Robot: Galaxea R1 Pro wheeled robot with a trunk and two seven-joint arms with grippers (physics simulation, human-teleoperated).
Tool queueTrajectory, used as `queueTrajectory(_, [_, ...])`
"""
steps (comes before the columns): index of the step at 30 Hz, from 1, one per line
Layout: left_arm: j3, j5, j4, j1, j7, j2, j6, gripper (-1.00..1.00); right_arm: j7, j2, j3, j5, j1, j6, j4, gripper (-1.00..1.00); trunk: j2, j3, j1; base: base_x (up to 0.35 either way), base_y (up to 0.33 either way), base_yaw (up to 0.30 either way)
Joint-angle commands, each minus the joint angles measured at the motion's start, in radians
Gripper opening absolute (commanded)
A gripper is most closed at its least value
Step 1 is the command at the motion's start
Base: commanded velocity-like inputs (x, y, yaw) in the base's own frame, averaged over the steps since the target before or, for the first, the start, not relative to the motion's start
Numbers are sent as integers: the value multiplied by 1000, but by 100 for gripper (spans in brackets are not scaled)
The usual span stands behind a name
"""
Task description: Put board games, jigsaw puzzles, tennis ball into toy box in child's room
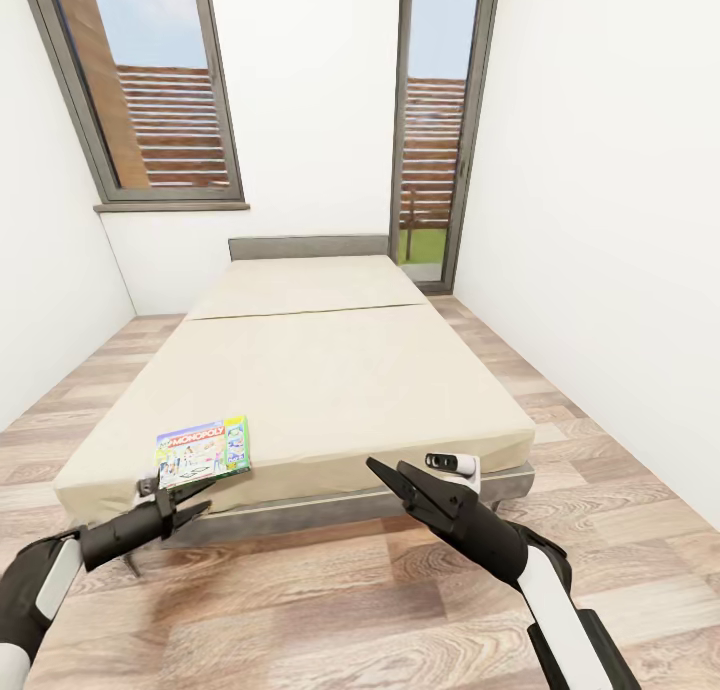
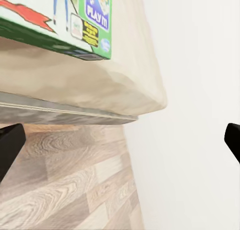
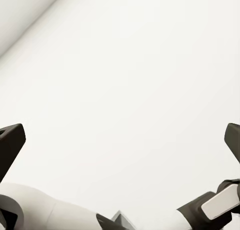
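At lower left, the green-and-white Monopoly board game box [image 1: 203, 451] lies flat on the beige bed's [image 1: 330, 380] near corner, just above the left gripper [image 1: 192, 502], whose black fingers stand wide apart. The right gripper [image 1: 385, 475], lower centre, is spread wide too, holding nothing.

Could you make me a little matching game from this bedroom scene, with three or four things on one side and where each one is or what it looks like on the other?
Things:
1. Monopoly box
2. left gripper
3. bed
4. window

Descriptions:
A. open, just below the near edge of the mattress
B. beige cover, grey headboard against the far wall
C. lying flat at the near left corner of the bed
D. grey frame, wooden slat fence outside

Pairs: 1-C, 2-A, 3-B, 4-D
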Motion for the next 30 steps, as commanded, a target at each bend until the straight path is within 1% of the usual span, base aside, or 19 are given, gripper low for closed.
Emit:
queueTrajectory(1, [1,3,0,-9,13,-2,5,100,0,0,0,-5,-1,5,0,100,0,-1,0,0,0,0])
queueTrajectory(5, [1,3,1,-20,32,-4,4,100,0,0,0,-5,-1,0,1,100,0,-1,0,0,0,0])
queueTrajectory(11, [1,3,4,-41,41,-4,4,100,0,0,4,-5,-1,-23,2,100,0,-1,0,0,0,0])
queueTrajectory(15, [5,3,5,-46,42,-1,4,100,0,0,6,-5,-1,-27,2,100,0,-1,0,0,0,0])
queueTrajectory(25, [62,3,6,-51,43,4,4,100,0,0,6,-5,0,-30,3,100,0,-1,0,0,0,0])
queueTrajectory(30, [70,2,8,-52,44,6,4,100,0,0,6,-5,0,-30,3,100,0,-1,0,0,0,0])
